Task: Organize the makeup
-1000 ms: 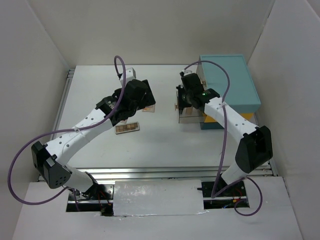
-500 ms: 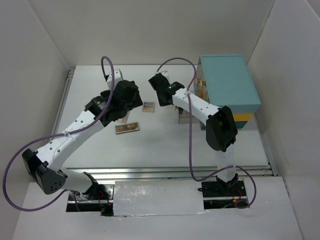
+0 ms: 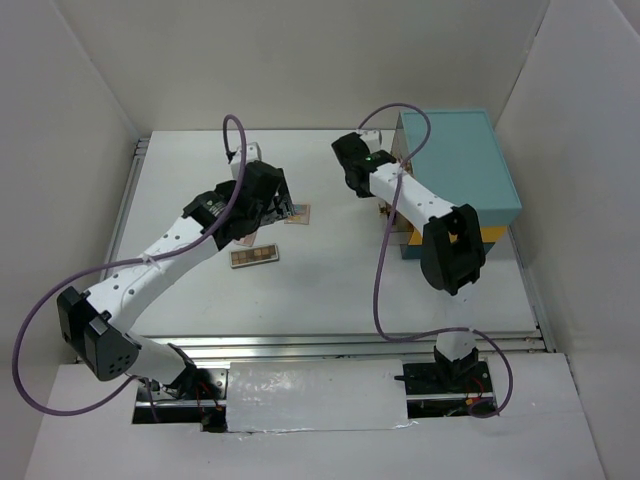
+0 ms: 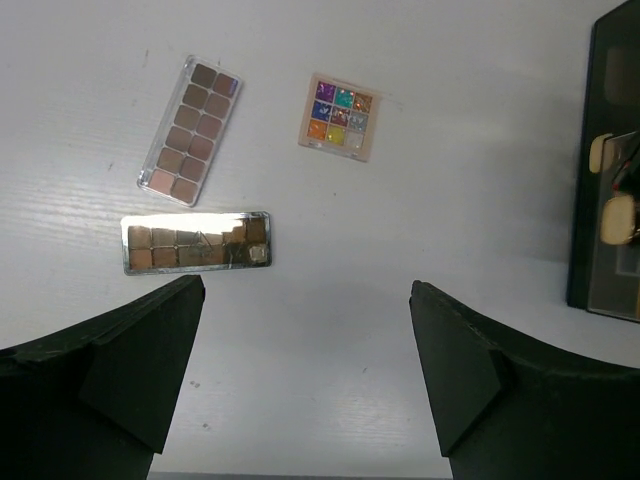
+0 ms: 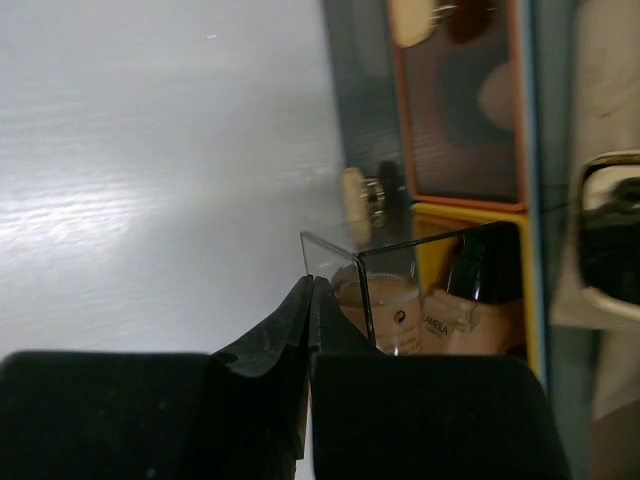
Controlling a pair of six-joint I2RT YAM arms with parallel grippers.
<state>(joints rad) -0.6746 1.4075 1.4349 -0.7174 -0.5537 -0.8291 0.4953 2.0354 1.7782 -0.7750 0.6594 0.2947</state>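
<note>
**Makeup [image 4: 195, 243] lies ahead of the wide left claw [image 4: 305, 290], bottles sit beside the shut-tight right claw [image 5: 310, 290]**

The left claw's two dark fingers [image 4: 130, 350] stand far apart and hold nothing, with bare white table [image 4: 330, 400] between them. Just ahead of the left finger lies a mirrored brown palette [image 4: 195, 243], set crosswise. Further ahead on that side a nude palette [image 4: 190, 130] lies tilted. Ahead and nearer the middle is a colourful square palette [image 4: 340, 117]. The three are near each other but do not touch. Far off to the claw's right, a peach rounded piece [image 4: 620, 218] shows in a dark-walled box [image 4: 605, 120].

The right claw's fingers are pressed together with nothing between them. Their tips lie just beside the near corner of a clear holder [image 5: 330, 250], though I cannot tell whether they touch it. Inside the holder, to the claw's right, stand a pale bottle [image 5: 385, 310] and a black-capped bottle [image 5: 480, 275]. Beyond them is an orange-rimmed compartment [image 5: 460, 110] of the teal case [image 3: 460, 160].
</note>
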